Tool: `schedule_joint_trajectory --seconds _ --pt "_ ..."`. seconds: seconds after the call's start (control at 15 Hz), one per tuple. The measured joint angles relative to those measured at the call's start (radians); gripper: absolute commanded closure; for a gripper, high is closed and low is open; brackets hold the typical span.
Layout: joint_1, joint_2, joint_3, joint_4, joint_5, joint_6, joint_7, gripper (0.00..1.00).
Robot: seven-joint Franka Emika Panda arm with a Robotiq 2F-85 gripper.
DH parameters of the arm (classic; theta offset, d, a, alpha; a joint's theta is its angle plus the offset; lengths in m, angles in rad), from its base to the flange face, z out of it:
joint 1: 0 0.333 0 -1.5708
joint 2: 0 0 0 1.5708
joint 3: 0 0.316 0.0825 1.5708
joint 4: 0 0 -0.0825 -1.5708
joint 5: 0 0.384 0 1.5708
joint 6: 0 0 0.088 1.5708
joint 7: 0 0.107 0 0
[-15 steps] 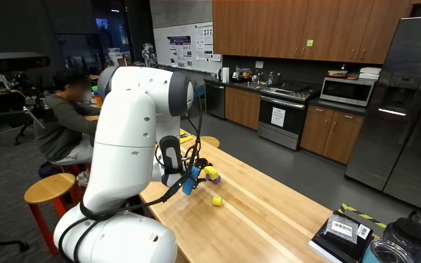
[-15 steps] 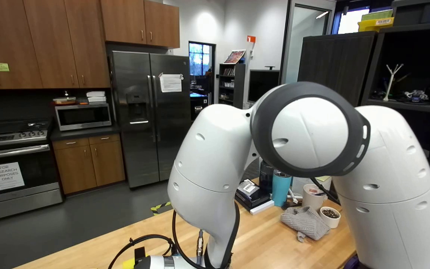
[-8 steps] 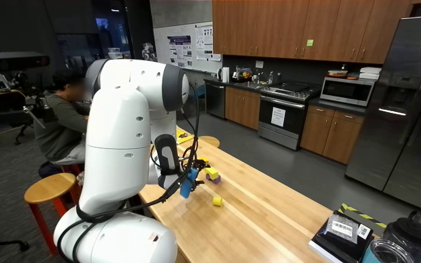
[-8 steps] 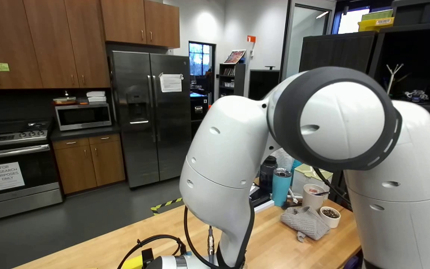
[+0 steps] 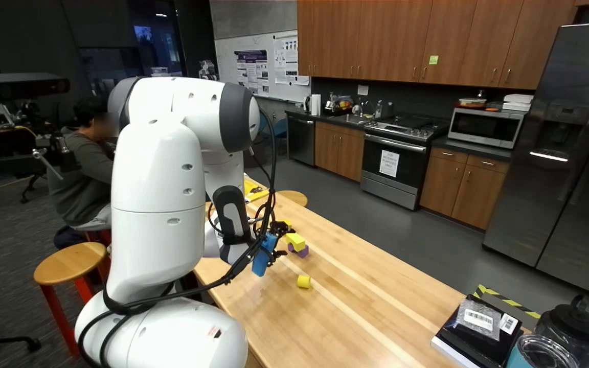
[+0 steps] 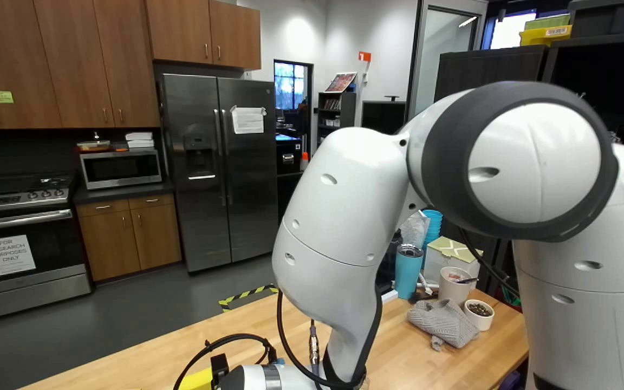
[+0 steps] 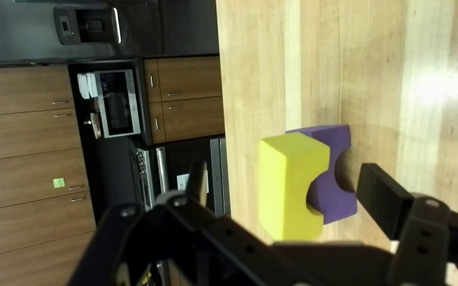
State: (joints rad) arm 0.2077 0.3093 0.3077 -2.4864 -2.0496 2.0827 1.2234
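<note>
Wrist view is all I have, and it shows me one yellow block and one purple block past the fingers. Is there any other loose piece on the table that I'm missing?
Observer: Yes. In an exterior view a small yellow cylinder rests on the table, apart from the yellow block and the purple block.
Operator: Copy. Is anyone else in the room while I work?
Observer: Yes. An exterior view shows a person seated in the background, partly hidden by the arm.
</note>
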Motion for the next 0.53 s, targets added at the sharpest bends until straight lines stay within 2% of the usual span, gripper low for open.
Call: schedule_joint_trajectory --seconds 0.07,0.53 --pt "0.0 -0.002 0.0 0.0 0.0 0.0 0.0 0.36" --pt "0.0 -0.002 0.0 0.013 -0.002 -0.002 0.0 0.92"
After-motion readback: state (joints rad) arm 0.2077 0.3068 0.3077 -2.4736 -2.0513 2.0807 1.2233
